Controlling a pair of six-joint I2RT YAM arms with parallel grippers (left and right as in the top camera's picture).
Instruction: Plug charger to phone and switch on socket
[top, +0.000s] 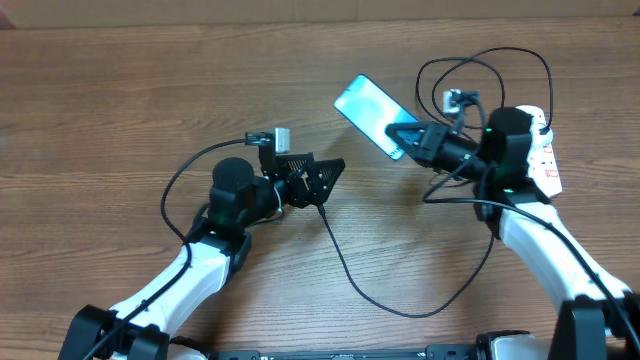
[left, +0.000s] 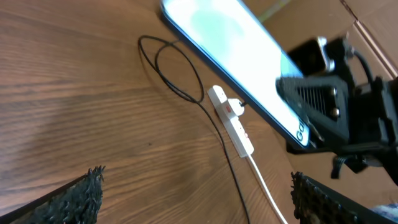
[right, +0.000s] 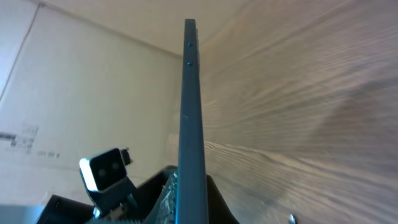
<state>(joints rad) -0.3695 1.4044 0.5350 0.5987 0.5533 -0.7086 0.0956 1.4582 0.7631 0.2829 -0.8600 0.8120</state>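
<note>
Wooden bench (top: 120, 100) takes up pretty much the whole overhead shot, with the left arm (top: 190, 270) coming in from the bottom left and the right arm (top: 540, 235) from the bottom right. The white power strip (top: 548, 165) with its red marks sits at the right side of the bench, half hidden under the right arm. From the left wrist cam you can see it lying flat with its white cord (left: 264, 183) trailing off toward the camera. The phone (top: 365, 108) is up toward the back, right of the middle, light teal screen facing up and tilted. The right wrist cam sees it dead edge-on, and it looks lifted off the wood rather than lying on it. The charger (top: 400, 305) is the thin black cable. There's a couple of loose loops behind the right arm, plus a long stretch that runs from just beside the left pincer, sweeps down toward the front edge and curves back up to the right. I can't make out the connector tip anywhere, so I can't tell where that end is. The right pincer (top: 408, 135) is clamped on the near end of the phone. The left pincer (top: 328, 182) is spread wide with nothing in it, well apart from the phone and pointing toward it, and its serrated fingertips (left: 81, 199) show in the bottom corners of its own cam.
</note>
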